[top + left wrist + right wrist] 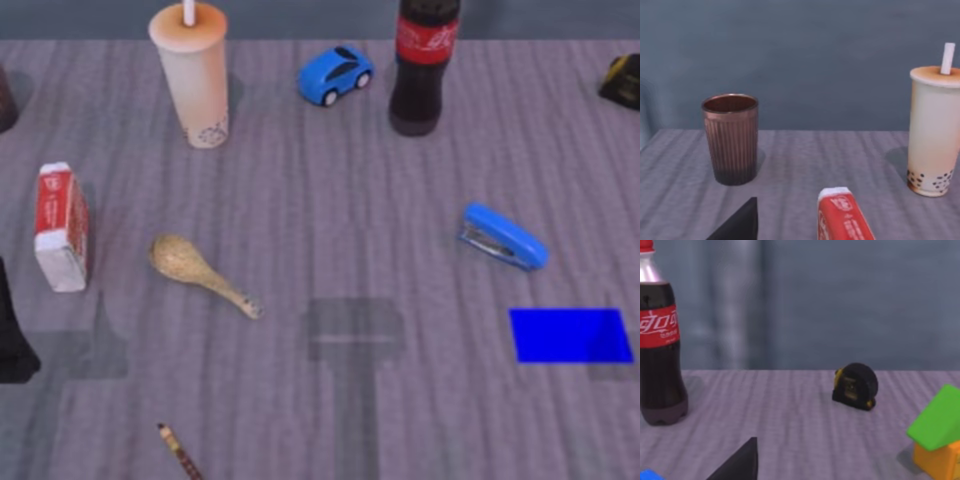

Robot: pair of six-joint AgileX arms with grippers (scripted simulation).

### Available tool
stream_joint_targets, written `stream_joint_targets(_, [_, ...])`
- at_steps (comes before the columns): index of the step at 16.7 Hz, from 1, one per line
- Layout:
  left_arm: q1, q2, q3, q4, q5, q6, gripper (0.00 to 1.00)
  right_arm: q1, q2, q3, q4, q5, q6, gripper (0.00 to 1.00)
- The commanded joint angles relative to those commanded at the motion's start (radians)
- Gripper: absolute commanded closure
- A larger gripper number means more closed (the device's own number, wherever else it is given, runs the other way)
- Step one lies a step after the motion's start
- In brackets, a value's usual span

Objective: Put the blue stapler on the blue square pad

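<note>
The blue stapler (504,236) is lying near the blue square pad (571,335), just beyond it toward the cola bottle (424,62), not touching. It is looking rigid, light and smooth-topped, so gripping across its narrow middle seems safest. Neither gripper is showing; finger state I cannot tell.

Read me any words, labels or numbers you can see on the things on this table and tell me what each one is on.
Dark cola bottle, red label: white script, not readable.
Red-and-white carton: white marks, too blurred to read.
Black-and-yellow tape measure: no legible marking.
Nothing else carries text.
</note>
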Motion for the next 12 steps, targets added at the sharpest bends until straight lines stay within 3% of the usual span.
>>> stream_joint_targets(6, [0.0,0.0,0.0,0.0,0.0,0.0,0.0,0.025,0.099,0.102,-0.076,-0.005,-0.032,0.0])
stream_joint_targets(12, [0.0,0.0,0.0,0.0,0.0,0.0,0.0,0.101,0.555,0.557,-0.38,-0.004,-0.159,0.0])
